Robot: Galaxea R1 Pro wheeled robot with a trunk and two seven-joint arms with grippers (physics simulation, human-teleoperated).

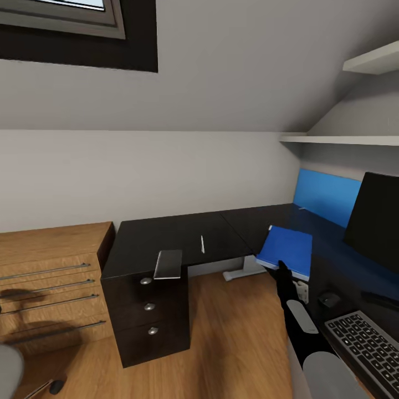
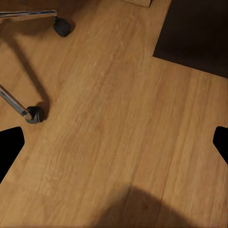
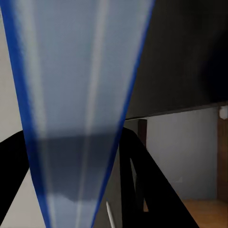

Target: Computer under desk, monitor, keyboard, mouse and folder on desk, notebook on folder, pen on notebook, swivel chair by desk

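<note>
The blue folder point(image 1: 288, 246) hangs tilted just over the desk point(image 1: 166, 235) at its inner corner, and my right gripper point(image 1: 281, 270) is shut on its near edge. In the right wrist view the folder's pale edge point(image 3: 76, 95) runs between the black fingers point(image 3: 147, 185). The grey notebook point(image 1: 168, 264) lies at the desk's front edge above the drawers, with the white pen point(image 1: 202, 244) to its right. At the right stand the monitor point(image 1: 377, 216), mouse point(image 1: 329, 300) and keyboard point(image 1: 366, 346). My left gripper point(image 2: 114, 145) is open over the floor beside the swivel chair's castors point(image 2: 34, 114).
A light wooden dresser point(image 1: 50, 277) stands left of the desk's drawer unit point(image 1: 149, 318). Part of the chair's grey seat point(image 1: 8, 368) and a castor point(image 1: 55, 386) show at the bottom left. Wall shelves point(image 1: 338, 139) hang above the monitor. Wood floor point(image 1: 233, 332) lies between desk and robot.
</note>
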